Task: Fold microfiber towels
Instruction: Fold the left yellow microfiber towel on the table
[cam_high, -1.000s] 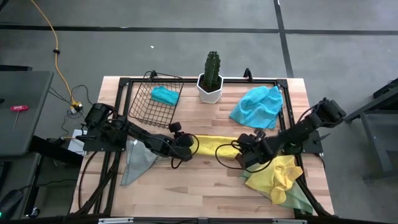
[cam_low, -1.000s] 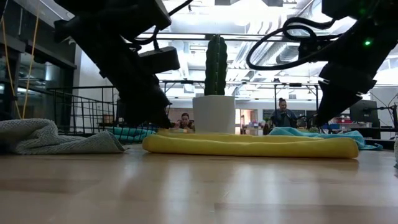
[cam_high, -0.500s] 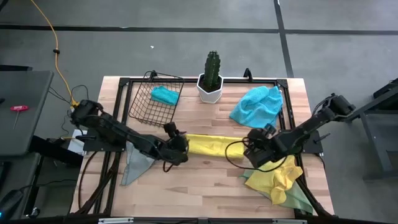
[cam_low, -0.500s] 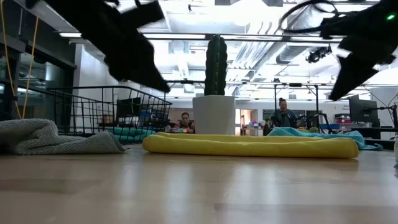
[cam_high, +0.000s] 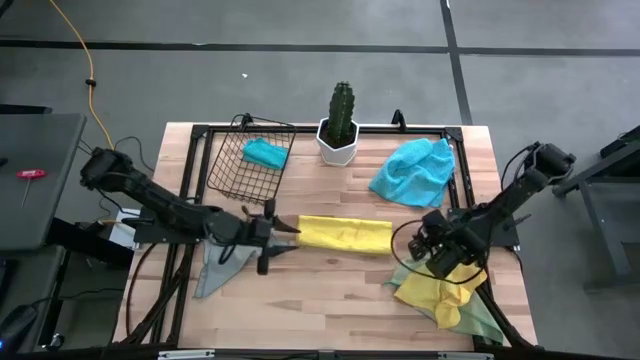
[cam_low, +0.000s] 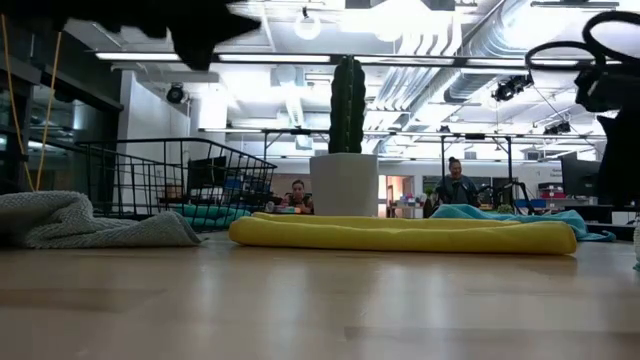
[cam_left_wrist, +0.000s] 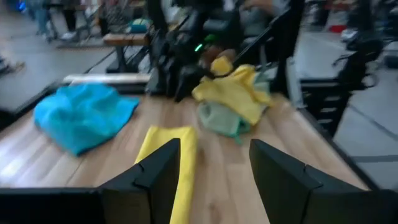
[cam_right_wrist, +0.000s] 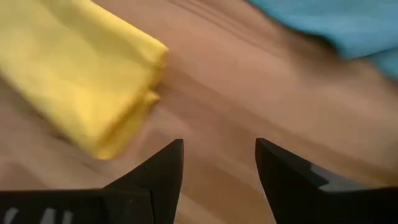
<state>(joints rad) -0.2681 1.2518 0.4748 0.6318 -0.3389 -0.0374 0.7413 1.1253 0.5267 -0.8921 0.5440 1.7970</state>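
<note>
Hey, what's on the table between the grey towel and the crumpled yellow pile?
The folded yellow towel lies between the grey towel and the crumpled yellow pile, with bare wood on either side of it. The high view shows this best.

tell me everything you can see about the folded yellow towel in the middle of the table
The folded yellow towel is a bright yellow, soft, plush-looking cloth folded into a long narrow strip. It lies flat on the wooden table, near its middle, running left to right in front of the potted cactus. In the low view it reads as a rounded, layered band, and the right wrist view shows stacked layers at one end. Nothing holds it: the left gripper and right gripper stand open just off its two ends.
</note>
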